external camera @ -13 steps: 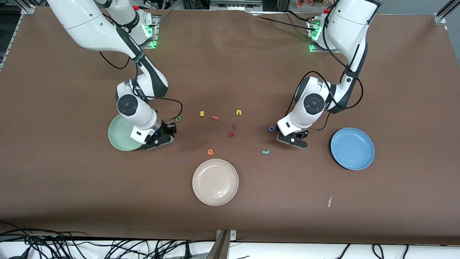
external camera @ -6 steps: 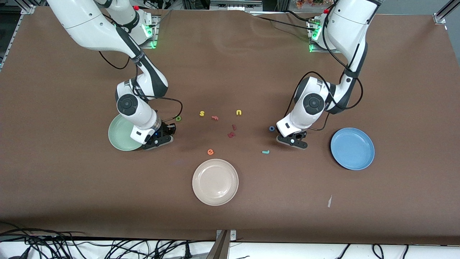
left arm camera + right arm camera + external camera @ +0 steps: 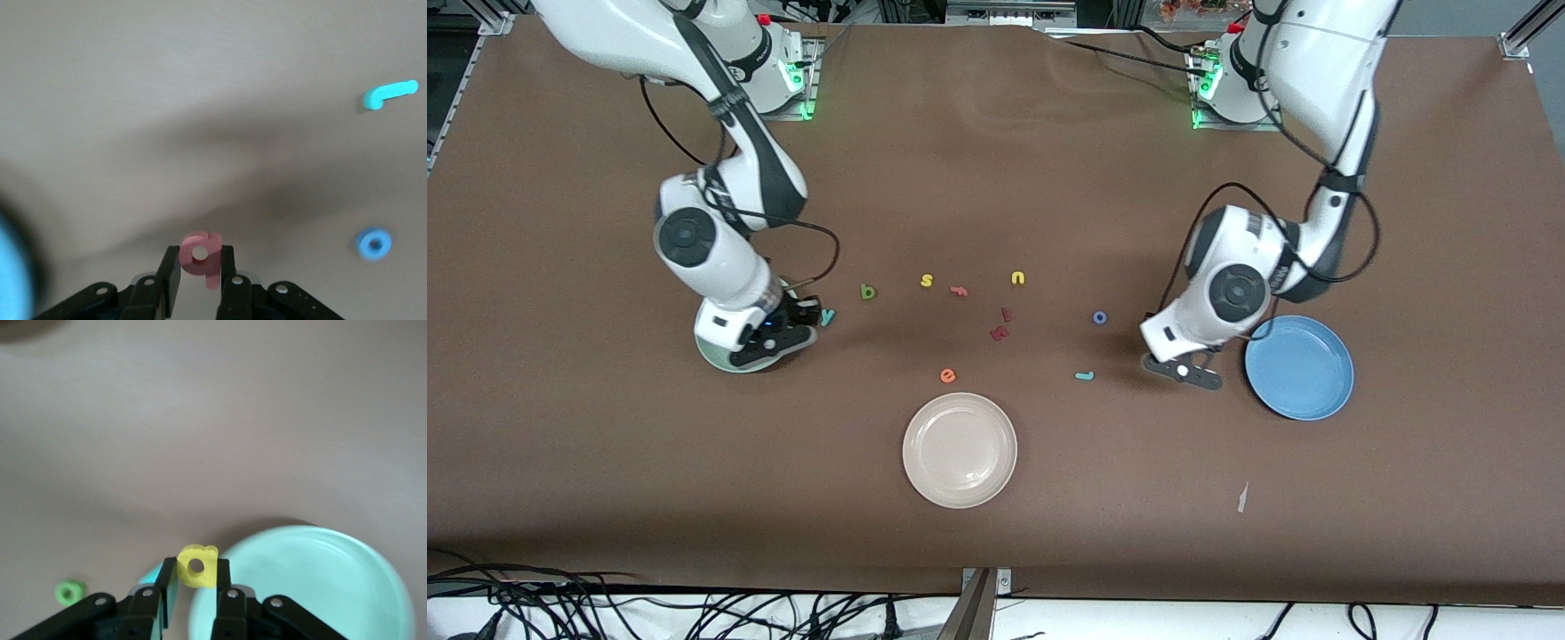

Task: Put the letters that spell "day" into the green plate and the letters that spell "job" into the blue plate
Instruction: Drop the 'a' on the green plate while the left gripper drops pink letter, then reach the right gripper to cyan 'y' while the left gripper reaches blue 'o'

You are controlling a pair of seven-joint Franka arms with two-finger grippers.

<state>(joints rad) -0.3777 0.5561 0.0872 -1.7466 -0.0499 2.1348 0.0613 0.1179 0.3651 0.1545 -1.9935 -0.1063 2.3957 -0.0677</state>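
My right gripper (image 3: 769,342) hangs over the rim of the green plate (image 3: 708,348), shut on the yellow a (image 3: 207,577). The right wrist view shows that gripper (image 3: 197,568) at the plate's (image 3: 300,587) edge. The teal y (image 3: 828,316) and the dark green b (image 3: 868,291) lie on the table beside this plate. My left gripper (image 3: 1187,372) is beside the blue plate (image 3: 1299,366), shut on the salmon b (image 3: 211,264); the left wrist view shows its fingers (image 3: 200,253) pinching it. The blue o (image 3: 1100,317) and teal j (image 3: 1084,376) lie on the table.
A beige plate (image 3: 959,450) sits nearest the front camera at mid-table. Loose letters lie mid-table: a yellow s (image 3: 927,281), a yellow u (image 3: 1018,278), a reddish letter (image 3: 959,290), two dark red ones (image 3: 1000,333) and an orange e (image 3: 948,375).
Both grippers closed on letters and lifted. The right one carried the yellow a to the green plate, uncovering the teal y. The left one carried the b toward the blue plate.
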